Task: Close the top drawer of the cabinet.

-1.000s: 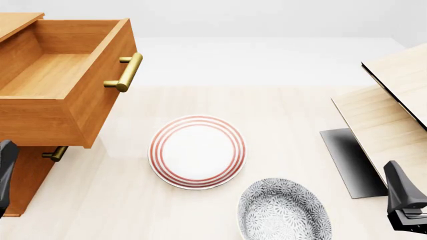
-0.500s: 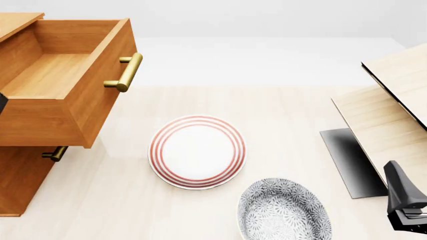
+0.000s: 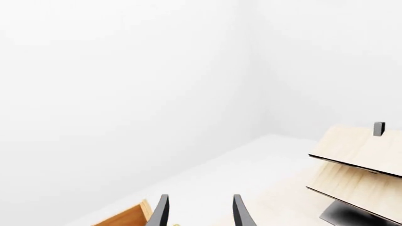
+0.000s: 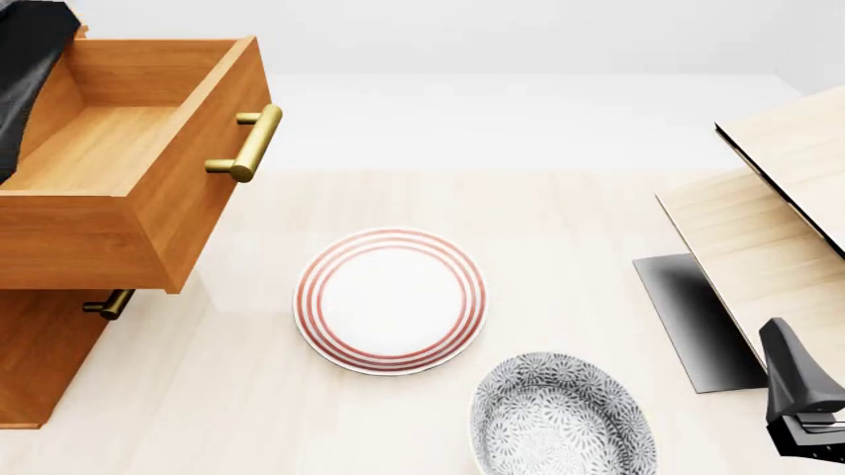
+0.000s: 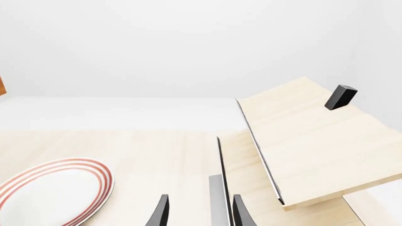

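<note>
Orange-brown wood fills the left side of the front view: the top drawer [image 4: 126,163], a deep open box with a plain front panel, stands pulled well out of the orange-brown wooden cabinet [image 4: 46,346], its inside bare and its cylindrical brass bar handle [image 4: 251,142] facing the middle of the pale wooden table [image 4: 581,218]. Below it a second brass handle [image 4: 111,303] on a lower drawer front peeps out from under the drawer's overhang.

The left gripper [image 3: 199,214] shows in its own wrist view as two dark fingertips standing apart with a clear gap between them and nothing held; it looks out over a corner of orange-brown wood toward the white wall. In the front view only a dark part of the left arm [image 4: 30,69] shows, at the upper left corner above the drawer's back end (the fingers themselves cannot be made out there).

The right gripper [image 5: 199,213] sits low at the right edge of the table, its jaws likewise spread and empty, just beside the pale light-wood panelled piece [image 4: 773,223] with its dark base plate [image 4: 690,317].

A white round plate with red rings [image 4: 391,301] lies mid-table, near a grey patterned bowl [image 4: 564,415] closer to the arms; the two are apart, not touching.
</note>
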Robot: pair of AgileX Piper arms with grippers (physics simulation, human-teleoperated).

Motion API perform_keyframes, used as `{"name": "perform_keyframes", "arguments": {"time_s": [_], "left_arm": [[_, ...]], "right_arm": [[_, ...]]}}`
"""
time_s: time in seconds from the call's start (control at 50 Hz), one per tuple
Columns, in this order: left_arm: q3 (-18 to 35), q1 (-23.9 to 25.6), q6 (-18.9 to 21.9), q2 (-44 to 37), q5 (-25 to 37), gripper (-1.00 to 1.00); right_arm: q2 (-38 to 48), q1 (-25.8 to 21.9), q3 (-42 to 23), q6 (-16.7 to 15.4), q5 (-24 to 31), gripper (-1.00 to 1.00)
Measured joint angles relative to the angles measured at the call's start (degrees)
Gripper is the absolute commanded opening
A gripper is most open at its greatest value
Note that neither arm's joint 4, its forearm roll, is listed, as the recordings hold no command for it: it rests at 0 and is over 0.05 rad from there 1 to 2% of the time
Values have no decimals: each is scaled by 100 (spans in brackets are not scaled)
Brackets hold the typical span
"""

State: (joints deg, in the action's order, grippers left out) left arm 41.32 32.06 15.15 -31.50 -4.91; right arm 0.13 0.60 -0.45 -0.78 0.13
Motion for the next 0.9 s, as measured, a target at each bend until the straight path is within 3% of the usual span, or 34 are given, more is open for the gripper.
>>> {"name": "perform_keyframes", "arguments": {"time_s": [0.48,0.9], "left_arm": [[1100,863,81,-1620,-537,100],[1788,1207,29,-2635,-673,100]], "right_arm": [[0,1,3,1,-3,100],[-2,2,-2,1,4,100]]}}
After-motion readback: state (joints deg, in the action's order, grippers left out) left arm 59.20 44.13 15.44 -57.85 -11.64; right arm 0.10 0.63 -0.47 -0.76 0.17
